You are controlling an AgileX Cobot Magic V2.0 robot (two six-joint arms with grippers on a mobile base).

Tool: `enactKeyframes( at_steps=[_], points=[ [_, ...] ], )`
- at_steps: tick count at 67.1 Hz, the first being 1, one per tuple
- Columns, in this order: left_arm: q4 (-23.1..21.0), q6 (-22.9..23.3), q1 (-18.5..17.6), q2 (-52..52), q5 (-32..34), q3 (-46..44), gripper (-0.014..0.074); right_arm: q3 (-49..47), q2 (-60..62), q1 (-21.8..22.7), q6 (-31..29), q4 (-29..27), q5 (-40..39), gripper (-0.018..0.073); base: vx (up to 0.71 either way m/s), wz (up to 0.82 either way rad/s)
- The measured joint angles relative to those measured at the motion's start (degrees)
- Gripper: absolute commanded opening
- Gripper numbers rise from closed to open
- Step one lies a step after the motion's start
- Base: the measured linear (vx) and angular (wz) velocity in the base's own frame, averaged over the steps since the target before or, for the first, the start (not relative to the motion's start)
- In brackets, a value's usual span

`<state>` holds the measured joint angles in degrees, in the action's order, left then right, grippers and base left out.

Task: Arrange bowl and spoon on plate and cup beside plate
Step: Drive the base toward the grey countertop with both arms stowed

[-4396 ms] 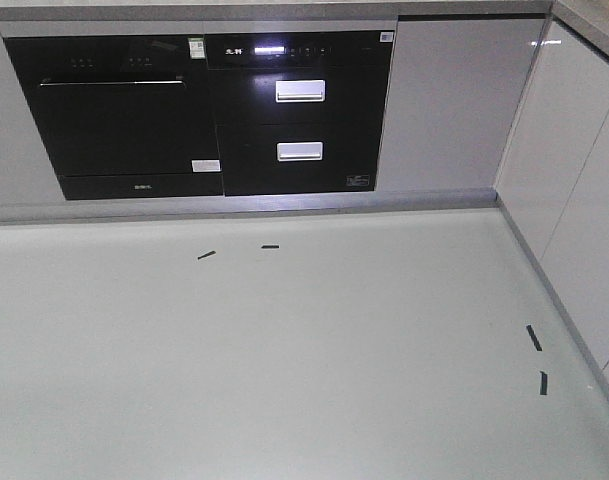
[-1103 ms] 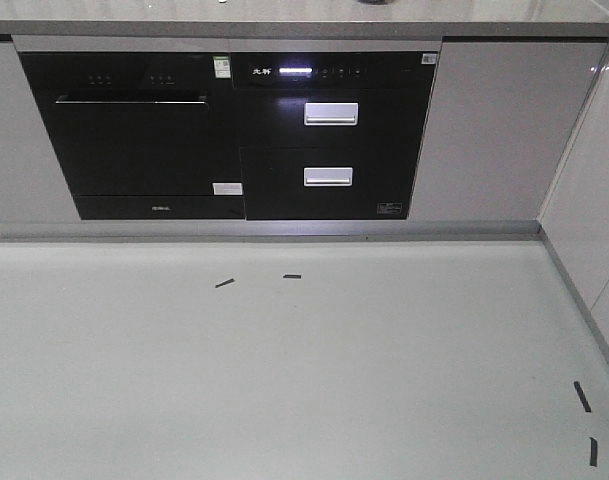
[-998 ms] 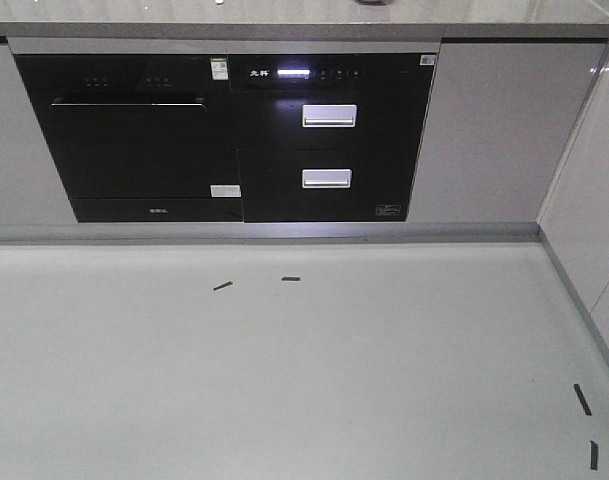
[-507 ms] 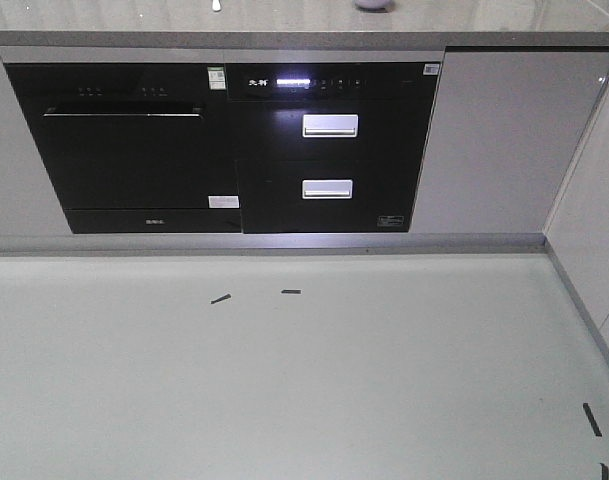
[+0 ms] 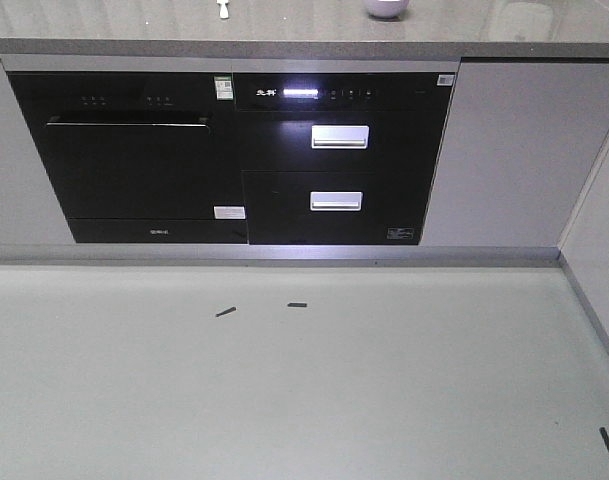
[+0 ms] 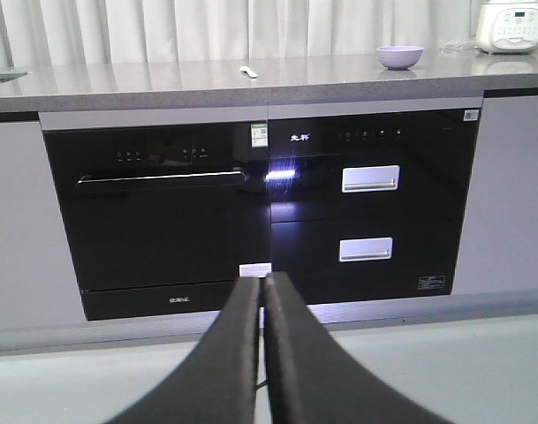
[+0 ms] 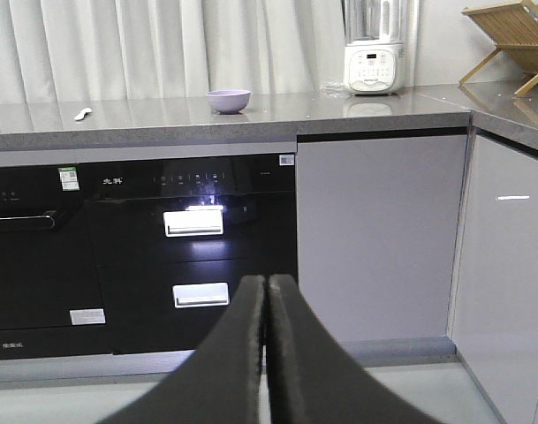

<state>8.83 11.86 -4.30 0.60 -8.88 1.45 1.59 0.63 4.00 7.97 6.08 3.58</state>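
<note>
Bowl (image 6: 399, 56) and spoon (image 6: 248, 71) on the far counter (image 6: 339, 81), well beyond both pressed-together grippers, left gripper (image 6: 261, 291), right gripper (image 7: 266, 291), open floor (image 5: 304, 380) between.

Bare grey countertop (image 6: 145, 84) lies open between the spoon (image 6: 248, 71) and bowl (image 6: 399, 56).
</note>
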Motion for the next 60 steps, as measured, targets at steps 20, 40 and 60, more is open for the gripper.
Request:
enactKeyframes(
  at_steps=[20,40,60],
  points=[
    [0.0,0.0,0.0,0.0,0.0,0.0,-0.0006,0.0,0.0,0.0,0.0,0.0,0.0,-0.0003,0.11,0.02],
    [0.0,0.0,0.0,0.0,0.0,0.0,-0.0006,0.0,0.0,0.0,0.0,0.0,0.0,-0.0003,0.10,0.02],
    [0.0,0.0,0.0,0.0,0.0,0.0,-0.0006,0.0,0.0,0.0,0.0,0.0,0.0,-0.0003,0.11,0.00]
  ],
)
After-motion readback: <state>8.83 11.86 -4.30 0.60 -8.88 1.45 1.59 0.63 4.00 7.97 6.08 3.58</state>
